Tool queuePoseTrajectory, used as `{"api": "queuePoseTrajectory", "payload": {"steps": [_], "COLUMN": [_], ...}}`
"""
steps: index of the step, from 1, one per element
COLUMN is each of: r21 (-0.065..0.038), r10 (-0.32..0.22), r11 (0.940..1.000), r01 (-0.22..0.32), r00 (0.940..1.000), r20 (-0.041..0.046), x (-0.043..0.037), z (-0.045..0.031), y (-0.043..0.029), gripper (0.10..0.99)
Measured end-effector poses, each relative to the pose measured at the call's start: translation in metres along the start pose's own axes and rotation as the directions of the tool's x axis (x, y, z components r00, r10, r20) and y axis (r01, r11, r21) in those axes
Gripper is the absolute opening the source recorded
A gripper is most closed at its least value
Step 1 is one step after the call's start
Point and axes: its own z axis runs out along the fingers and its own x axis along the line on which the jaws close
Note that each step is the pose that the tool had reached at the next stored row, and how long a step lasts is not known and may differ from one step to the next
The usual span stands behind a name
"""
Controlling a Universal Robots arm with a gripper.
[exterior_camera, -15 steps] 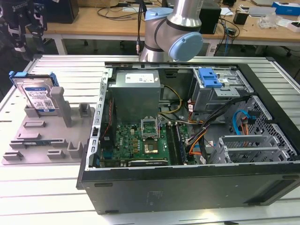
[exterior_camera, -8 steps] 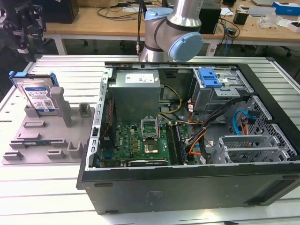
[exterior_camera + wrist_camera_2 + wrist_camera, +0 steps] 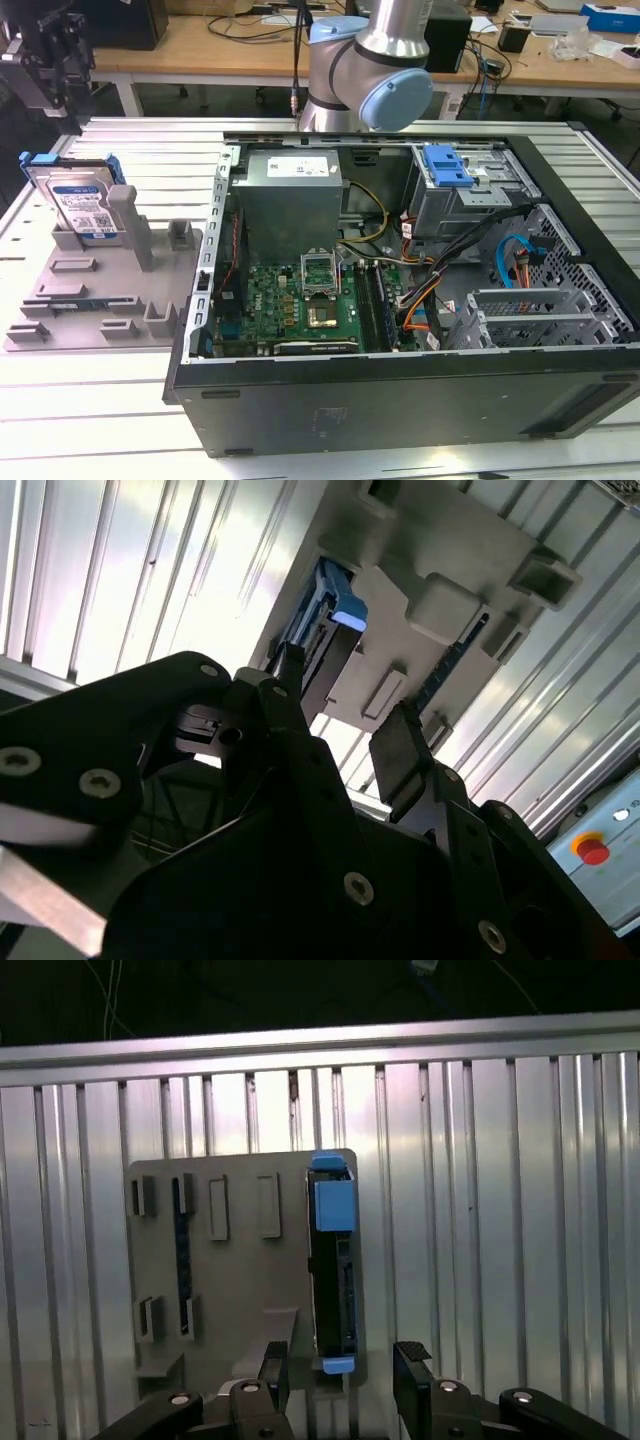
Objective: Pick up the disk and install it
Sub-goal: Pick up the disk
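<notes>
The disk (image 3: 85,205) is seen standing on edge in a slot of a grey fixture (image 3: 110,300). The fixture is laid on the ribbed metal counter (image 3: 90,410) at the exterior view's left, just beside an open computer case (image 3: 400,410). The fingers (image 3: 412,1378) are held spread apart and empty, with nothing grasped between them. In the first wrist view the blue-railed disk is framed in line with the gap between them and is not touched. In the exterior view the arm's dark tool is seen above the disk, clear of it.
</notes>
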Motion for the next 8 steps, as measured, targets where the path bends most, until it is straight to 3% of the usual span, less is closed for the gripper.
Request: {"api": "queuePoseTrajectory", "payload": {"steps": [8], "r21": [0.001], "r10": [-0.023], "r11": [0.9997], "r01": [0.023], "r00": [0.9997], "r20": [0.0002], "x": [-0.0006], "z": [0.0019], "y": [0.0157], "gripper": [0.541]}}
